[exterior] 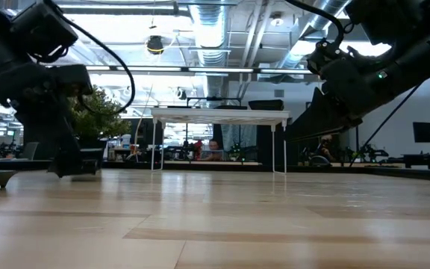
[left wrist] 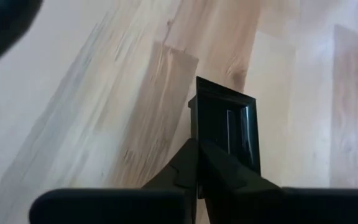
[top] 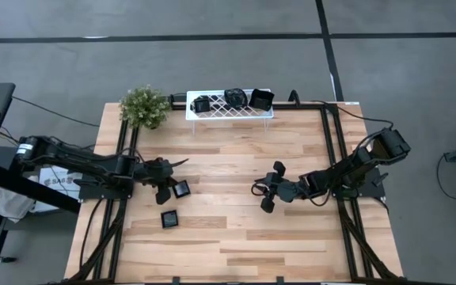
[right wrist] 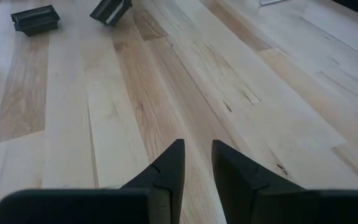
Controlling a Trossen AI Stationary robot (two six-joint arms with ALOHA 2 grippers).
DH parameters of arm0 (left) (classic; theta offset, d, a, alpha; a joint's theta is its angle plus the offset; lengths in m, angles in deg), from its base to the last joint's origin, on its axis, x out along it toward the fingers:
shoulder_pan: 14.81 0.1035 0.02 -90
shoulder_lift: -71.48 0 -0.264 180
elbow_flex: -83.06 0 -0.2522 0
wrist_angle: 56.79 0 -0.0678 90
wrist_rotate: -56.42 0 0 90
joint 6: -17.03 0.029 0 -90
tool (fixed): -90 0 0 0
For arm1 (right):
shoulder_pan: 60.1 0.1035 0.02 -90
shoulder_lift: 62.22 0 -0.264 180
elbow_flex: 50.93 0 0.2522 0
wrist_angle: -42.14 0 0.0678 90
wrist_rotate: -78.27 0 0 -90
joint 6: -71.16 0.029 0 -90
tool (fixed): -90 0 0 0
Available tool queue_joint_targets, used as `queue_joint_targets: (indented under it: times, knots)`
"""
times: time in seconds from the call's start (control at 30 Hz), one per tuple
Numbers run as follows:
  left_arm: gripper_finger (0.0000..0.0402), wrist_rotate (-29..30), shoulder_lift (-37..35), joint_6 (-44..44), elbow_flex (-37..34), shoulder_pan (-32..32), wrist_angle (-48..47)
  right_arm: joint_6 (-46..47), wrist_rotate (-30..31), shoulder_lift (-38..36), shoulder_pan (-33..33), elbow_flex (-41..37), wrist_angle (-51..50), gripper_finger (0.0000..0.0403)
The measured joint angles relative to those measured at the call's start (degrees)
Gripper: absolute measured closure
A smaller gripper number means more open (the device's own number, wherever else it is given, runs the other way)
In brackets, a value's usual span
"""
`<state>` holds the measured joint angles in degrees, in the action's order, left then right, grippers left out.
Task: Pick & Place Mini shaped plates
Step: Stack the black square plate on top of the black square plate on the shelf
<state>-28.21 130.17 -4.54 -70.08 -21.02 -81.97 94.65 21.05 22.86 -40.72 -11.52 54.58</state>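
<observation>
A rack (top: 228, 111) stood at the table's (top: 236, 245) far edge with three plates (top: 233, 97) on it, a plant (top: 144, 106) to its left, and two plates (top: 169, 218) lay on the table's left half, one (top: 181, 189) at the left gripper (top: 167, 190).

Glossy black plastic-looking mini plate (left wrist: 225, 134), pale smooth wood-plank table (top: 236, 237), white lattice rack (top: 228, 112), matt dark pincer fingers (right wrist: 166, 171)

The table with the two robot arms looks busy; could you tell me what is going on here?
The left gripper is shut on the rim of a small square black plate at the table's left side. A second square plate lies flat on the wood just nearer the front edge. Three more black plates sit on the white rack at the back edge, beside a small potted plant. The right gripper waits over mid-table, holding nothing.
</observation>
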Motion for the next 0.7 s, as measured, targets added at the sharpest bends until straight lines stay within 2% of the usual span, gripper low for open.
queue_joint_targets:
  times: [0.33, 0.6, 0.7]
  knots:
    - [0.0386, 1.0, -3.3, 0.8, 0.0, 0.0, 2.2, 0.0, 0.0, 0.0, 0.0, 0.0, 0.0, 0.0327]
    - [0.0385, 1.2, -4.3, 5.1, 0.0, 0.0, 10.3, 0.0, 0.0, 0.0, 0.0, 0.0, 0.0, 0.0327]
    - [0.0385, 3.2, -4.3, 5.3, 0.0, 0.0, 12.6, 0.0, 0.0, 0.0, 0.0, 0.0, 0.0, 0.0327]
